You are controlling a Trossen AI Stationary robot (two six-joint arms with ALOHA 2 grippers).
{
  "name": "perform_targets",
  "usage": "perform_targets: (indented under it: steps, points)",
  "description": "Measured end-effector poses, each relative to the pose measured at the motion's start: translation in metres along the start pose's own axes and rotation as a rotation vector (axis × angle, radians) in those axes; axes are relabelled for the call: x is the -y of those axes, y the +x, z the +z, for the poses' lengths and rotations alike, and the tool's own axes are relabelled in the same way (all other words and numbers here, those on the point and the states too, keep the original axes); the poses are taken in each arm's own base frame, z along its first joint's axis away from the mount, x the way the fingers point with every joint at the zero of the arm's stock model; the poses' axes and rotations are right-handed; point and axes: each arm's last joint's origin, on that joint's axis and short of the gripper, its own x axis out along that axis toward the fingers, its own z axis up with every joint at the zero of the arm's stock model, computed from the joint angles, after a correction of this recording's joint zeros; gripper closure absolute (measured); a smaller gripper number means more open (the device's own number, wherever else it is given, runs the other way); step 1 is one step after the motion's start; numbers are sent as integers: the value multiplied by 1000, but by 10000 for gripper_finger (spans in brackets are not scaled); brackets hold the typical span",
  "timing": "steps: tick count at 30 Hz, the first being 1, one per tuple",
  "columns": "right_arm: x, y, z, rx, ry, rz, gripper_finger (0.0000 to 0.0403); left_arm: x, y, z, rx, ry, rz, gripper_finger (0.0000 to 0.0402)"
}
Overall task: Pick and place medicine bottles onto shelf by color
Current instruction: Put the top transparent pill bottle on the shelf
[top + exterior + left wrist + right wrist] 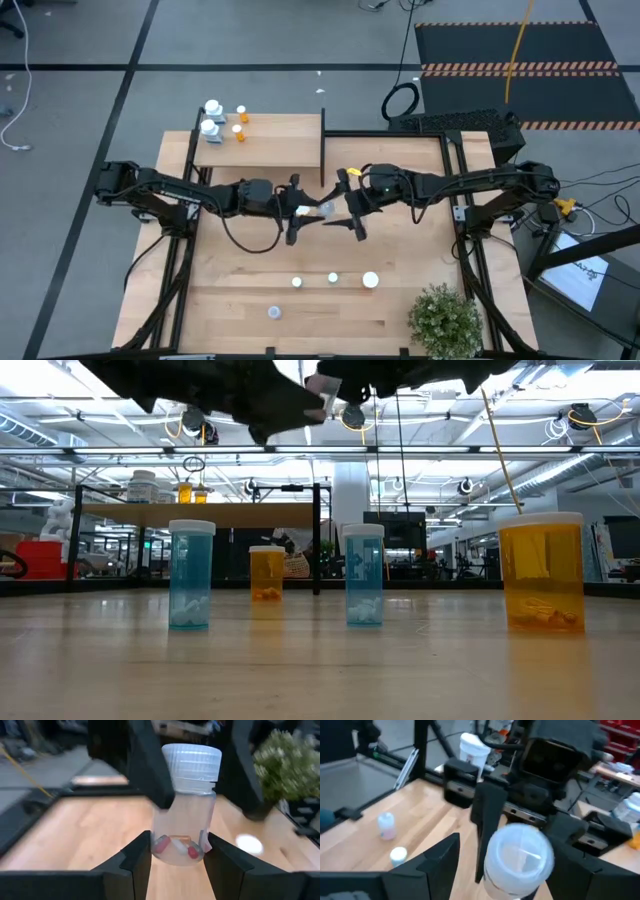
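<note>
Four small bottles [333,278] stand near you. Mid-table, your left gripper [176,857] pinches a clear bottle [185,805] up high; your right gripper [495,865] sits wide around it. Farther left, the shelf [270,150] holds four more bottles [225,120].

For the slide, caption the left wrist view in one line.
Left gripper holds a clear bottle of red-and-white capsules by its base above the table, the right gripper's jaws flanking its cap.
</note>
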Motion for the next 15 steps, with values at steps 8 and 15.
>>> perform_targets:
  steps: [8,15]
  points:
    - [10,-2,4,19,79,-199,162,6,-3,7,30,59,217,240]
    - [11,-2,5,19,102,-246,159,8,-5,12,81,69,335,239]
